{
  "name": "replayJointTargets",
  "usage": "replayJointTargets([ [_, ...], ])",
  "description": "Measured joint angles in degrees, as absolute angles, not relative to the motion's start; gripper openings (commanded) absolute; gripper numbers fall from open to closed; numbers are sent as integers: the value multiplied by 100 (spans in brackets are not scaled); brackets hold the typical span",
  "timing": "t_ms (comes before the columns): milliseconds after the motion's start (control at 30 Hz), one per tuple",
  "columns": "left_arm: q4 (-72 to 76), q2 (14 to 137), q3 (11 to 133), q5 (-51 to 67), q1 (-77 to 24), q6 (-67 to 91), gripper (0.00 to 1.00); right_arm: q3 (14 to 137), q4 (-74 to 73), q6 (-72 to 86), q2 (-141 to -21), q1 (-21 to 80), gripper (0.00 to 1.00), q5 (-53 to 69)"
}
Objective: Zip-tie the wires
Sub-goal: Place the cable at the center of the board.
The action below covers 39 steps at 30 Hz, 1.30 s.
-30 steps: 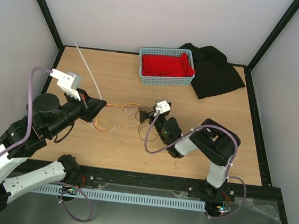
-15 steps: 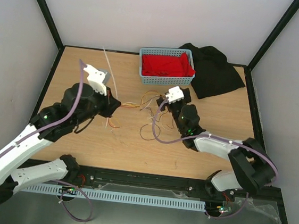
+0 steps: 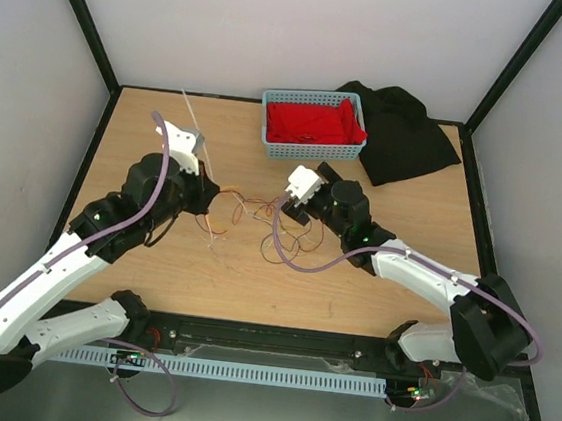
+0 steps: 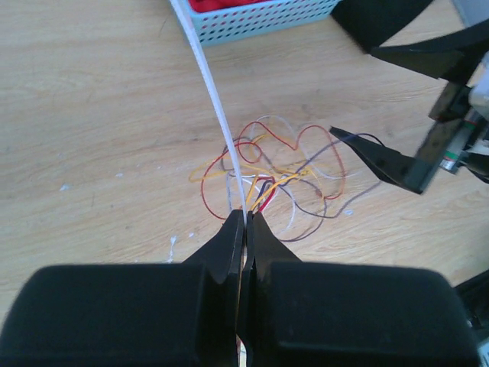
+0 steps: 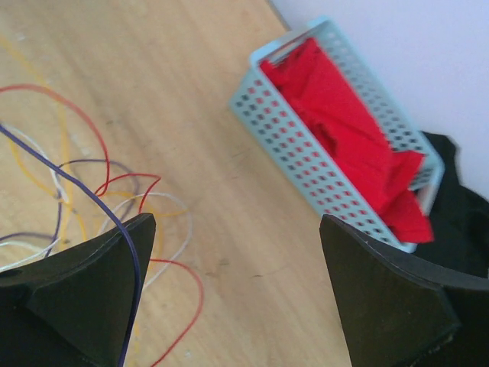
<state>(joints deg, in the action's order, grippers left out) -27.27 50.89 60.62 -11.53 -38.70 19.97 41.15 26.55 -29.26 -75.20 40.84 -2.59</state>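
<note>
The wires [image 3: 260, 215] lie in a loose curly tangle of red, yellow, white and dark strands [image 4: 284, 164] on the wooden table, between my two grippers. My left gripper [image 3: 208, 199] is shut on the zip tie [image 4: 218, 107], a thin white strip that rises from the fingertips [image 4: 246, 218] toward the back of the table [image 3: 188, 108]. Its tips sit at the tangle's left edge. My right gripper [image 3: 283, 211] stands wide open at the tangle's right side [image 5: 237, 229], nothing between its fingers. A dark strand [image 5: 92, 199] drapes over its left finger.
A light blue basket [image 3: 312, 152] holding red cloth stands at the back centre [image 5: 306, 164]. A black cloth [image 3: 410, 134] lies to its right. Black frame posts edge the table.
My left gripper has carried the zip tie rightward up to the wires. My right arm has stretched out, swung toward the back and come in at the tangle's right side, still open.
</note>
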Motion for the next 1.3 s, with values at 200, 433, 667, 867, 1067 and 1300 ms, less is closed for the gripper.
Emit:
replayJointTargets([
  [200, -2738, 4915, 5323, -919, -3417, 2316, 0, 4060, 2329, -2536, -7878, 4088, 99, 427],
  [433, -2714, 4908, 4456, -554, -3347, 3017, 0, 4045, 1708, -2314, -7907, 4086, 99, 956],
  [667, -2480, 4904, 3382, -285, -3350, 3933, 0, 4219, 519, -2283, -7828, 3990, 99, 1212],
  [867, -2112, 4936, 2641, -329, -3461, 4595, 0, 4569, -176, -2097, -7592, 3649, 99, 1463],
  [1067, -1723, 5428, 2499, -572, -3848, 4923, 0, 5030, -679, -1896, -7308, 3487, 99, 1555],
  [1300, -963, 6322, 2523, -790, -4001, 4954, 0, 5546, -1142, -1662, -6941, 3328, 99, 1426],
])
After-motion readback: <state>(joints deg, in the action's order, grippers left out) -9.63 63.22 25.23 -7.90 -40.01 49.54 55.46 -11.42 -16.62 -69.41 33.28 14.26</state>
